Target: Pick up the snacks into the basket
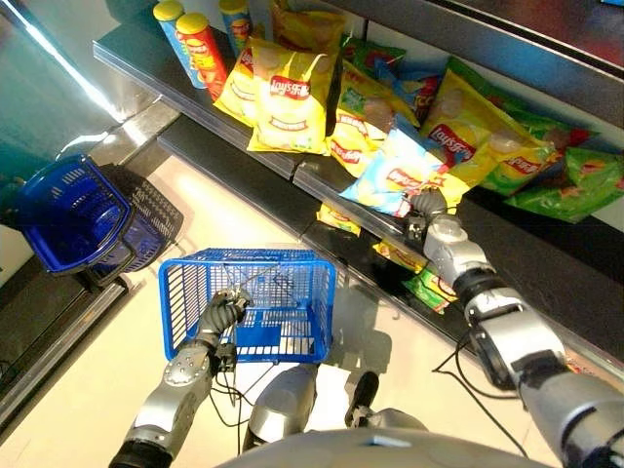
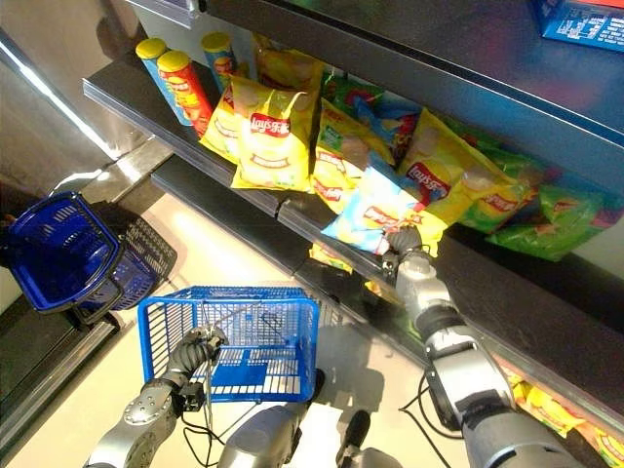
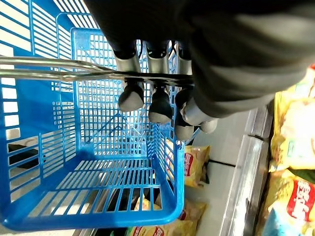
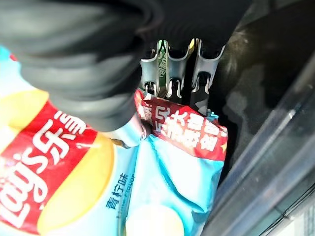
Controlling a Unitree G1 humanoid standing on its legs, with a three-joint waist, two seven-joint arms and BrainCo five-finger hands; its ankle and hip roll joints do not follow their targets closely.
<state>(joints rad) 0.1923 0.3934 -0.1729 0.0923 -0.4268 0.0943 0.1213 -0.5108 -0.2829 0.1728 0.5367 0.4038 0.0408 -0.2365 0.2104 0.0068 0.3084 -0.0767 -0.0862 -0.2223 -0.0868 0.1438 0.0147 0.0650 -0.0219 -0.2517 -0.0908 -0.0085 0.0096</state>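
Right wrist view: my right hand (image 4: 98, 73) has fingers (image 4: 170, 73) and thumb pinched on the lower edge of the light-blue chip bag (image 4: 162, 162), the bag's red-banded seam crumpled between them. Dark shelf board (image 4: 256, 73) sits right behind the fingers, with its clear front lip beside the bag.

From the head camera, that bag (image 1: 405, 171) lies on the shelf at 11 o'clock from my right hand (image 1: 426, 210), touching it. Crowding it: yellow chip bags (image 1: 283, 97) at 10 o'clock, another yellow one overlapping at 1 o'clock, green chip bags (image 1: 565, 180) at 3 o'clock. Red and blue crisp tubes (image 1: 200, 44) lie far off at 10 o'clock. More bags on the lower shelf (image 1: 429, 288) under my wrist.

My left hand (image 1: 226, 312) is curled round the wire handle (image 3: 59, 69) of the light-blue basket (image 1: 249, 302), basket hanging at 8 o'clock from the bag, well apart. Dark-blue stacked baskets (image 1: 78, 214) sit on the floor at 9 o'clock.
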